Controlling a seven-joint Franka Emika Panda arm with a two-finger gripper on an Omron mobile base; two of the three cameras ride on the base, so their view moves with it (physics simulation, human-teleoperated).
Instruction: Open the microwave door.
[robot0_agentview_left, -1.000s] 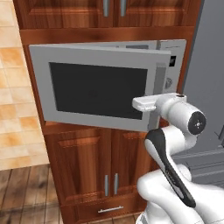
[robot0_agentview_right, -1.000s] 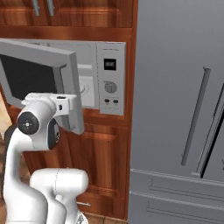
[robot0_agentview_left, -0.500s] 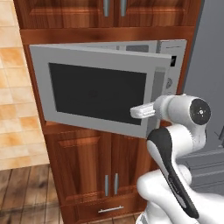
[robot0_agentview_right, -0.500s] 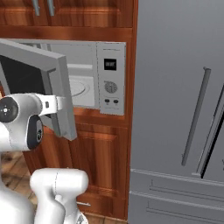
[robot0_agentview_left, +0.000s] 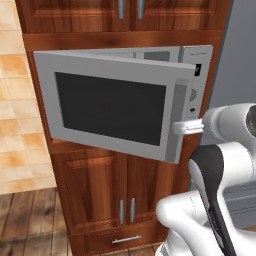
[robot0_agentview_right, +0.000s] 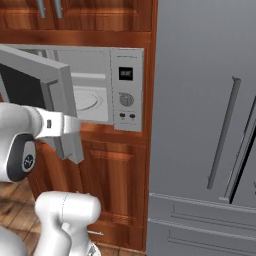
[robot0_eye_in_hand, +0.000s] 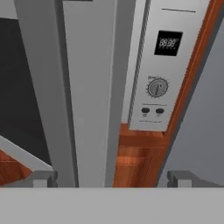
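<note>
Our gripper (robot0_eye_in_hand: 111, 181) has its fingers spread open, straddling the free edge of the door (robot0_agentview_left: 112, 107). The door's upright handle edge runs straight between them, already swung well out from the microwave (robot0_agentview_right: 107, 90).

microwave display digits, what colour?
White digits on the black display; clearest in the hand view.

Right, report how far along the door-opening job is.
Done: the microwave door is unlatched and swung well out, showing the pale cavity. In hand: the gripper has its fingers spread either side of the door's free edge. Left: swinging it wider, if needed.
</note>
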